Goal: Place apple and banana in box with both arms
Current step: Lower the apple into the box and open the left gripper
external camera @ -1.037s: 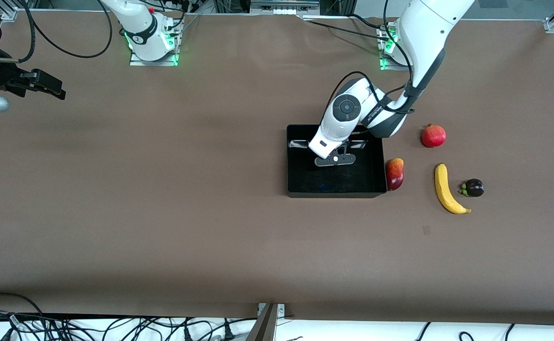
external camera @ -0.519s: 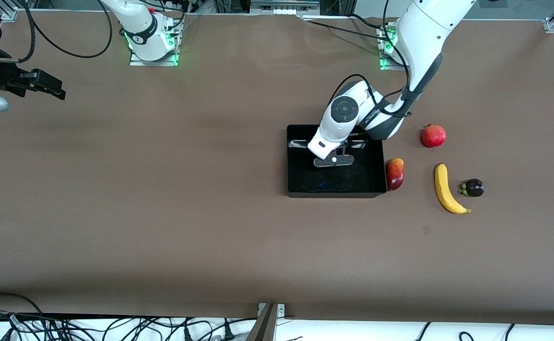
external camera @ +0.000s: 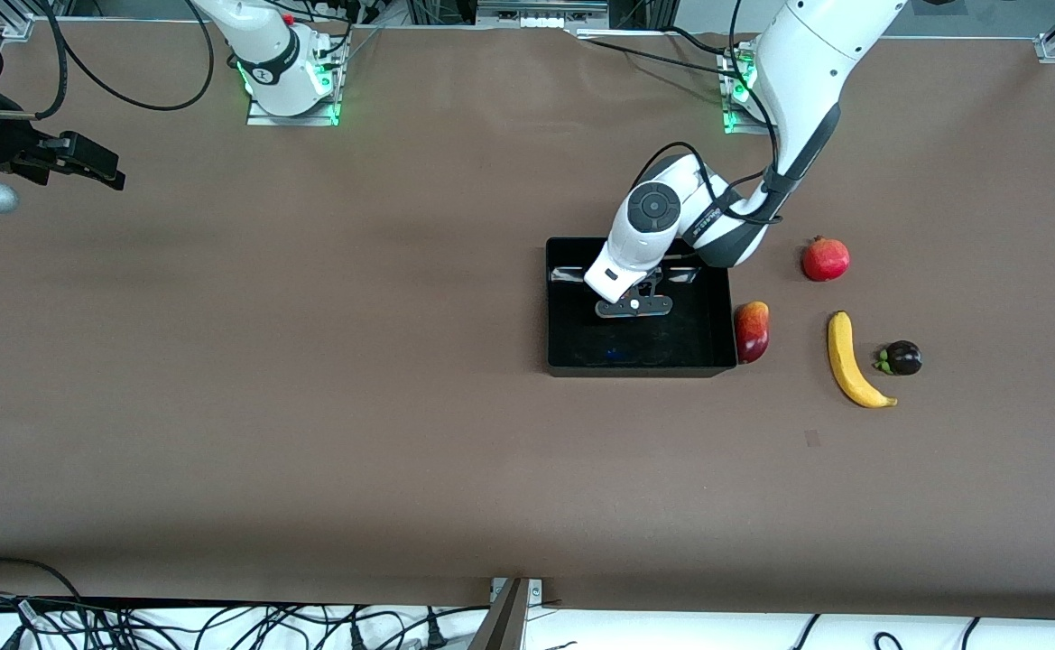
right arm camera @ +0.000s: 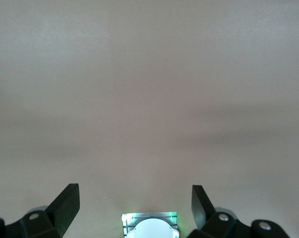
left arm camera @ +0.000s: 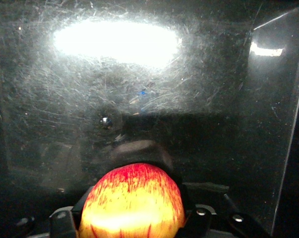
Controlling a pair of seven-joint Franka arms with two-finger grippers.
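**Item: apple, step of setting into box**

- Left gripper [external camera: 633,307]: hanging low over the box [external camera: 563,363], inside its walls. Clasping the apple [left arm camera: 134,203] between closed jaws (shown in the left wrist view only, hidden under the hand from the front).
- Right gripper [right arm camera: 134,203]: waiting over bare table at the right arm's end, jaws standing wide and holding nothing.
- Doing it well, by judgement: lowering until the fruit is nearly touching the scratched black floor before parting the jaws, since a round fruit is likely to roll. Releasing near the middle, away from the walls. Lifting straight up to avoid clipping the rim.
- Apple's heading: being round, offering no long axis worth naming. Stem dimple not showing.
- Banana [external camera: 850,361]: lying on the table toward the left arm's end, well outside the box. Running lengthwise roughly toward the front camera, curving, darker tip at the nearer end and turning toward the left arm's end.
- Also present: an elongated red-orange fruit [external camera: 752,331] leaning against the box's outer wall, a pomegranate [external camera: 826,259] and a dark purple fruit [external camera: 902,358], the last just beside the banana.
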